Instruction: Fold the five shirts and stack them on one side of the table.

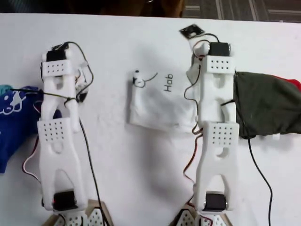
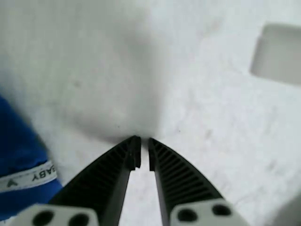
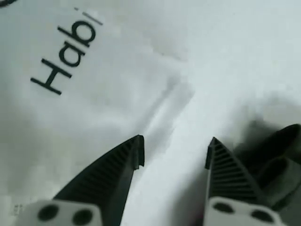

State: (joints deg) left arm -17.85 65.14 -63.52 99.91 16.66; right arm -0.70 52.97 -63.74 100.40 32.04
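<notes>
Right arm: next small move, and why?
Likely lower the right gripper and close on the edge of the white shirt. Its jaws stand open, straddling that edge. The shirt looks folded, and the dark green shirt lies just beside it, where a stack seems to be forming.

Folded shirt (image 1: 160, 106) on the counter (image 1: 117, 56) between the arms, second shirt (image 1: 14, 122) outside the left arm, shirt pile (image 1: 265, 103) outside the right arm, right claw (image 3: 174, 151) over the folded shirt's edge.

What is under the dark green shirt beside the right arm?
A red fabric edge peeks out beneath the dark green shirt. The rest is covered, so how many shirts lie underneath cannot be told.
</notes>
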